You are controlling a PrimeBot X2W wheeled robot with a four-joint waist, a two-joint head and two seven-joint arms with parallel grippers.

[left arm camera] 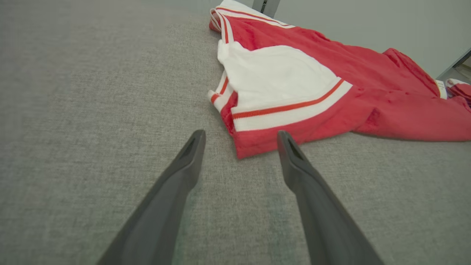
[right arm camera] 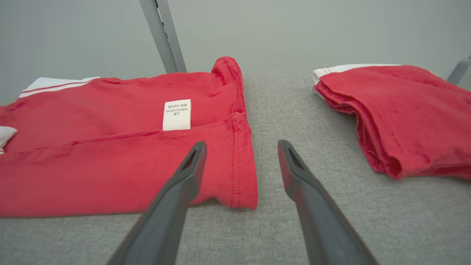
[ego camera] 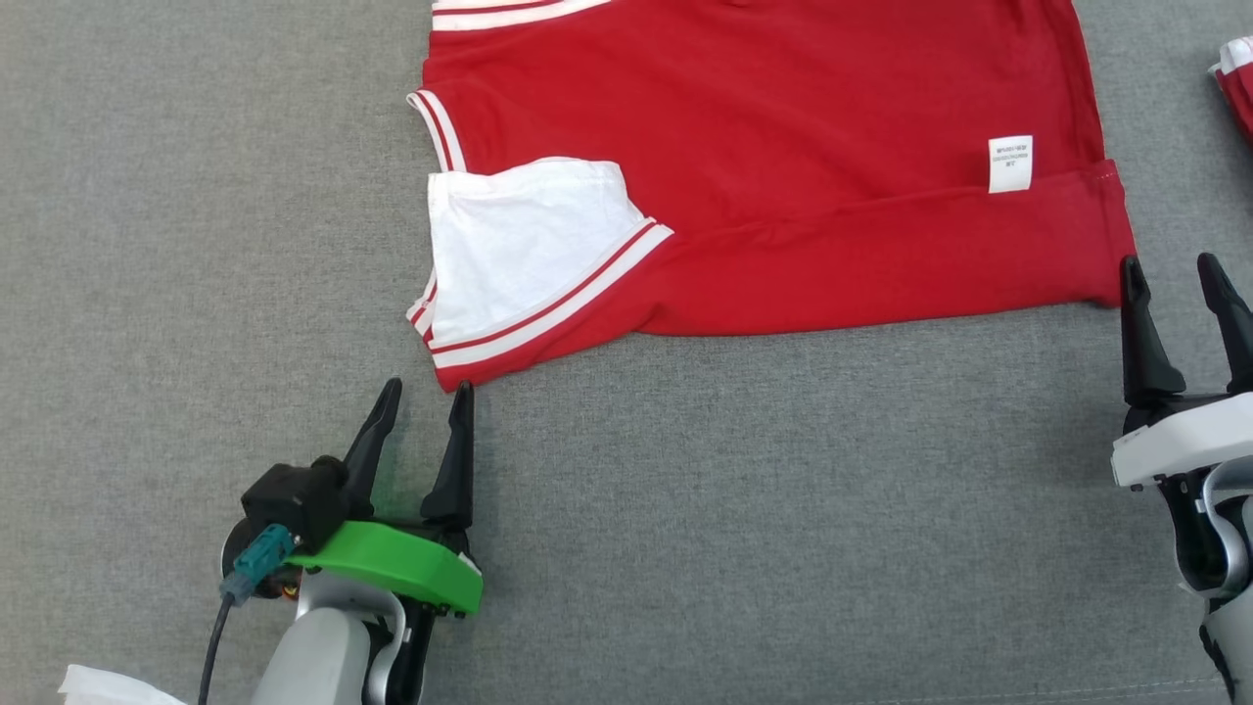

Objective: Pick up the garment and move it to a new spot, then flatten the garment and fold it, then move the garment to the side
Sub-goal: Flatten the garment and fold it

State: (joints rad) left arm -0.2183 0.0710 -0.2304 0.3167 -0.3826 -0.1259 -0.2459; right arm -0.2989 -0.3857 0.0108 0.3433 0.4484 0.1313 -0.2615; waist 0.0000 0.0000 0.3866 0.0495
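At far edge of counter [ego camera: 196,245], garment [ego camera: 783,147] lies part-folded; left gripper [ego camera: 428,386] and right gripper [ego camera: 1170,258] fingers wide, empty; side move probably pending.

Red-and-white garment [ego camera: 783,147], partly folded, flat

The garment [ego camera: 783,147] lies flat on the bench [ego camera: 783,509], at the far middle of the head view. Its sleeve [ego camera: 529,255] lies folded over its left end. Its label [ego camera: 1010,163] lies on top near its right end. The left end effector [ego camera: 428,386] stands just before the garment's near left corner. The right end effector [ego camera: 1170,261] stands just beside the near right corner. A second folded garment [ego camera: 1235,83] lies on the bench further right, apart from the first. An upright post [right arm camera: 162,33] stands behind the bench.
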